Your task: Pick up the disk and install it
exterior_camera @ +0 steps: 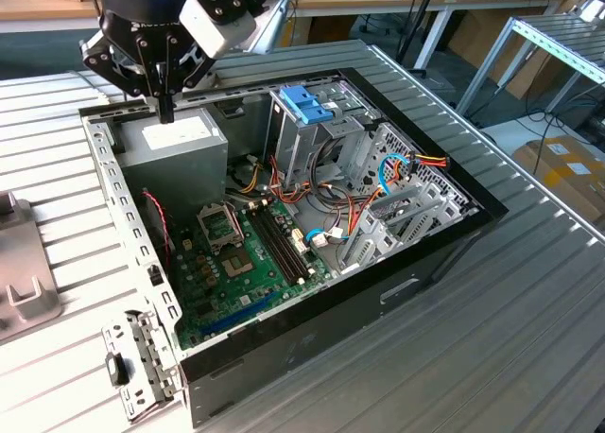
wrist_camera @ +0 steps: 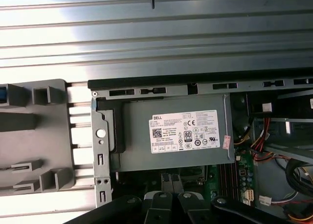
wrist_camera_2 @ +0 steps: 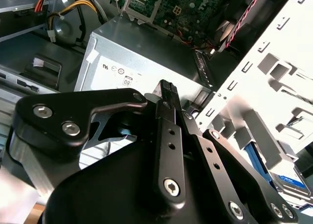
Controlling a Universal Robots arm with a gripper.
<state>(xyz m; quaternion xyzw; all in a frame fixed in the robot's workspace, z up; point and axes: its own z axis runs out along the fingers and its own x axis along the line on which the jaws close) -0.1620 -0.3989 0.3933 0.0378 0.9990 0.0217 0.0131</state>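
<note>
Across the middle of the ribbed metal tabletop [exterior_camera: 529,338], saw an open computer case [exterior_camera: 312,343] with its lid off. Noted the gripper [exterior_camera: 166,116] hanging over the case's far corner on the exterior view's left, just above the grey power supply [exterior_camera: 175,149] and not touching it. Found the jaws clenched together with nothing between them in both wrist views. Saw the power supply [wrist_camera: 137,145], white label up, beneath the gripper [wrist_camera: 171,181] in the first wrist view.

Made out the disk [wrist_camera_2: 292,181] in the second wrist view: 1 patch of white label with a blue band and a light blue rail alongside, the rest hidden behind the gripper [wrist_camera_2: 166,89]. Judged it to lie on the pale grey holder [wrist_camera_2: 293,87], among raised blocks, outside the case past its slotted side wall [wrist_camera_2: 234,82]. Found it well apart from the gripper, ungrasped. Placed that holder [exterior_camera: 24,291] on the tabletop beside the case, toward the exterior view's left.

Inside the case, saw 1 green motherboard [exterior_camera: 246,263] on the floor near the power supply, 1 blue plastic bracket [exterior_camera: 304,102] atop the metal drive cage [exterior_camera: 295,154] along the far side, and red, yellow and blue cables [exterior_camera: 402,168] looped toward the exterior view's right.
</note>
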